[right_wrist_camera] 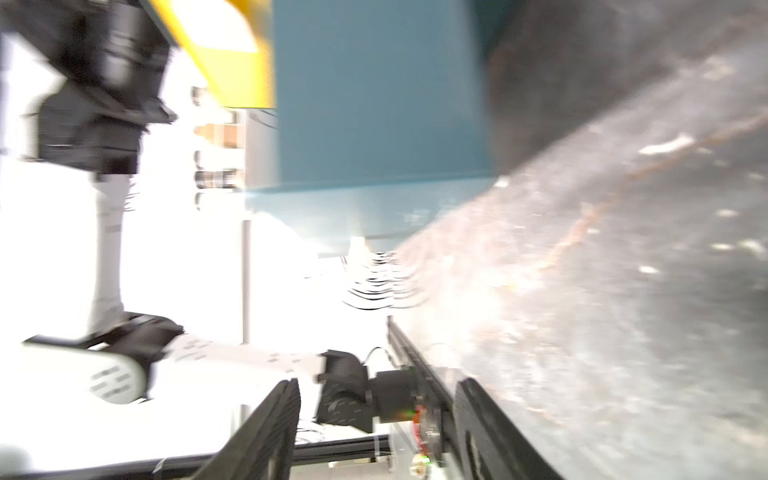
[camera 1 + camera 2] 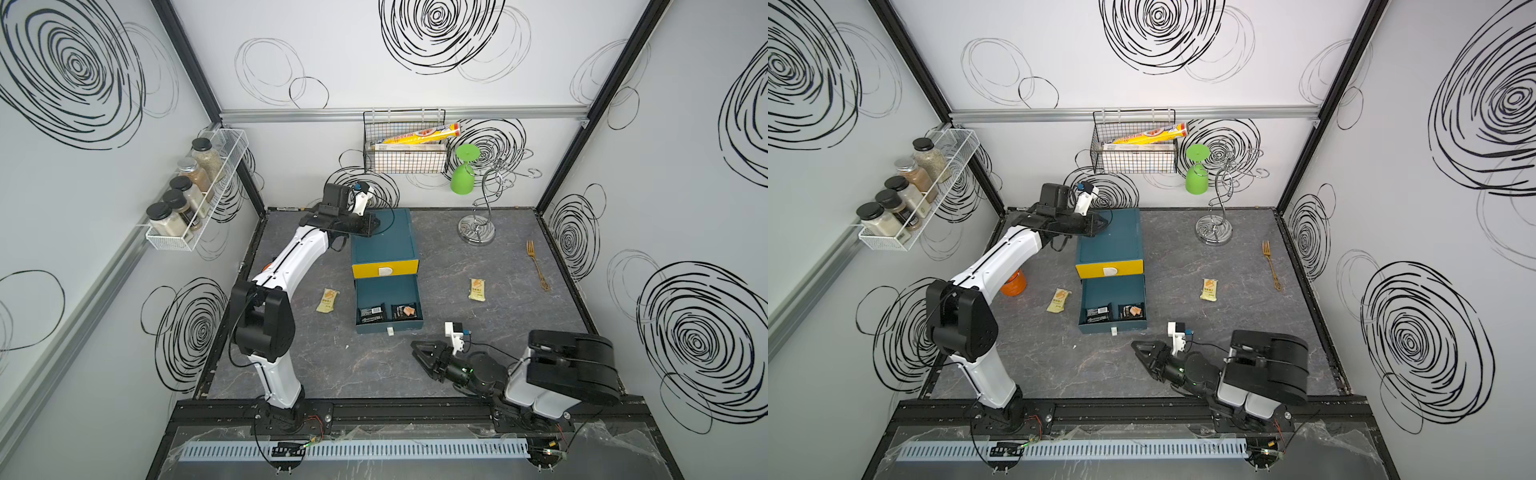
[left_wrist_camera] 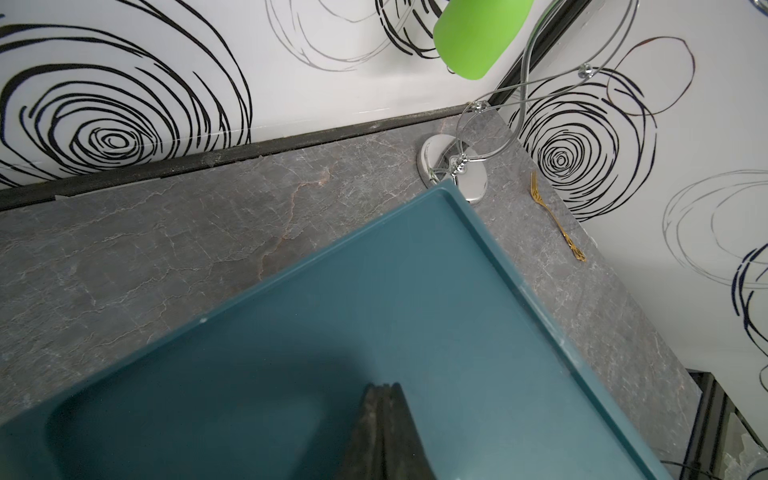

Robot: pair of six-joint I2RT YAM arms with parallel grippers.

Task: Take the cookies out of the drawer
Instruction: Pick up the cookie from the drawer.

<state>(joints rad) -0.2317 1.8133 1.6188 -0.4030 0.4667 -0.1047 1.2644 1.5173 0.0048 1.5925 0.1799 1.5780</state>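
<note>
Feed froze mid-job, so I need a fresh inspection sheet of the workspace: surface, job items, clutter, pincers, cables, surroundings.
Surface: gray veined table; no spill seen.
Job's things: bottom drawer open; black packet and second black packet inside; yellow packet and second yellow packet out on the table, one each side.
Clutter: fork; chrome stand with green cup; orange object, partly hidden, kind unclear.
Pincers: left pincer shut over the cabinet top, contact unclear; right pincer open, empty, low before the drawer.
Cables: black cable loops above the cabinet.
Surroundings: jar rack and wire basket with yellow tube on the walls.
</note>
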